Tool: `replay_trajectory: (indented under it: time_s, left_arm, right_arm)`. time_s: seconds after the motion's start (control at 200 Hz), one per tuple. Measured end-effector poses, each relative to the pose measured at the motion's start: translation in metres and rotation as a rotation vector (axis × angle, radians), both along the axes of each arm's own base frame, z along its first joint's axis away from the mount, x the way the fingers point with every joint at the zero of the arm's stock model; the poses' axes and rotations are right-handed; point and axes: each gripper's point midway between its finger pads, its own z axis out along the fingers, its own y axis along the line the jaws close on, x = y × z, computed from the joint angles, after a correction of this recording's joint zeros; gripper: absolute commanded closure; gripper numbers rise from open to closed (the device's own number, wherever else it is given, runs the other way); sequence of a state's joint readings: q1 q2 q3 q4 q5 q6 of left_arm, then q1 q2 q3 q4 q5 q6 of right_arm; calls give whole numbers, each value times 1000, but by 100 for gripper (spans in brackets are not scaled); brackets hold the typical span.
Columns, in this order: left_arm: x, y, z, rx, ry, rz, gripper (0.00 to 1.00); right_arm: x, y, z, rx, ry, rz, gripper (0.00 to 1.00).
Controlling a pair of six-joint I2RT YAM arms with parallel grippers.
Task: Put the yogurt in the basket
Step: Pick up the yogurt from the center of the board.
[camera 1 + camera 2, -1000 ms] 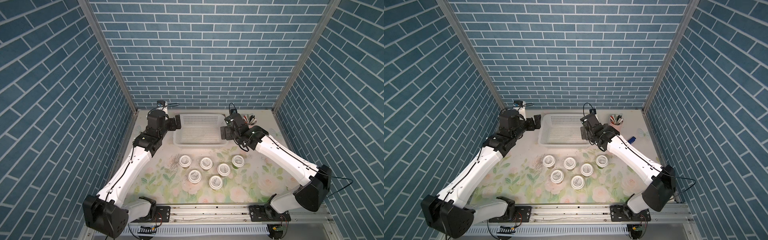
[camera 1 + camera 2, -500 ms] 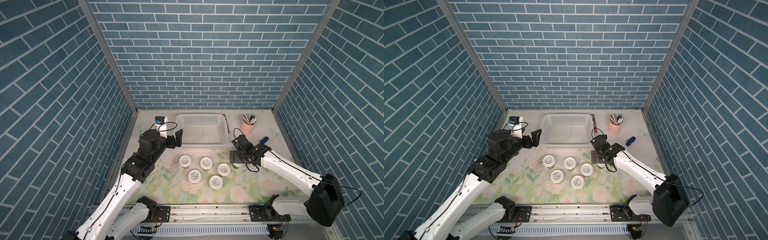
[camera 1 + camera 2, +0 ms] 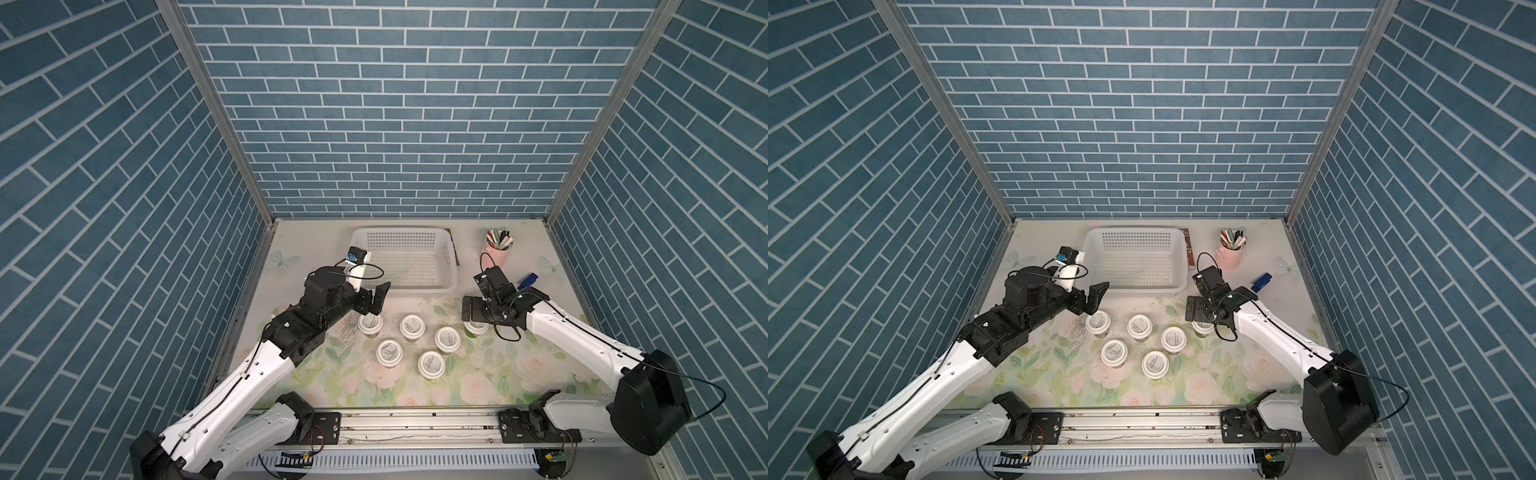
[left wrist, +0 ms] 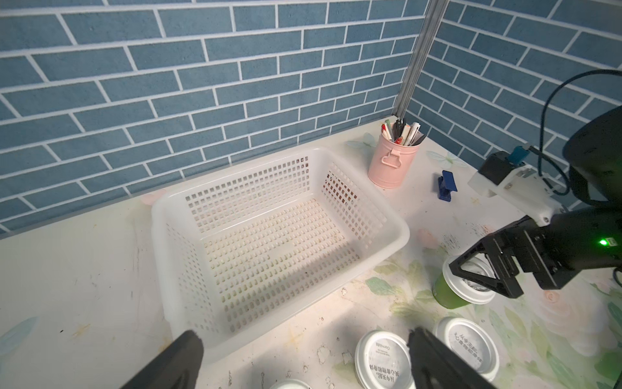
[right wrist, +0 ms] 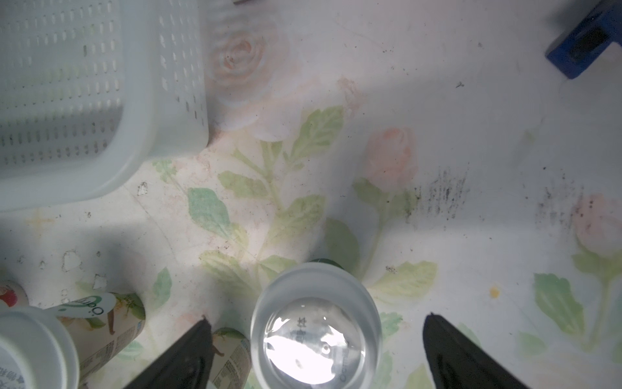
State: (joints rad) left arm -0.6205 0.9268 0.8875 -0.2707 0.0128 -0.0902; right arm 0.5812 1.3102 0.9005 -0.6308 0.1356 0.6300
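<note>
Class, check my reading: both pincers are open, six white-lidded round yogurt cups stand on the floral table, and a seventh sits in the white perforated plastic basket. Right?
Not quite: the white perforated plastic basket is empty, as the left wrist view shows. The left pincer and right pincer are open, and the six white-lidded round yogurt cups stand on the floral table.

The basket (image 4: 399,232) is white plastic, smooth and faintly translucent, with a dull sheen. The yogurt (image 3: 412,325) has matt white plastic lids. In the right wrist view one lid (image 5: 316,336) shows a glossy clear centre catching glare. The table (image 5: 437,101) has a smooth floral-printed cover, scuffed and smudged. The pen cup (image 4: 390,165) looks like pink painted metal. The corner posts (image 3: 218,112) are brushed metal.
</note>
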Motion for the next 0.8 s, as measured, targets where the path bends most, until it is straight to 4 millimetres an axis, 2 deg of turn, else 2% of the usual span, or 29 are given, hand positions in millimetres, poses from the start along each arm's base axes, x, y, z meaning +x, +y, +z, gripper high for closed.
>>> replay_trajectory:
  time_s: [0.545,0.8]
  left_arm:
    - [2,-4,-10,-12,43,38,0]
    - [-1,-6,-17,-21,64,49,0]
  right_arm:
    - [-5,3,-34,-62,106,69,0]
    - [-5,3,-43,-85,128,91,1]
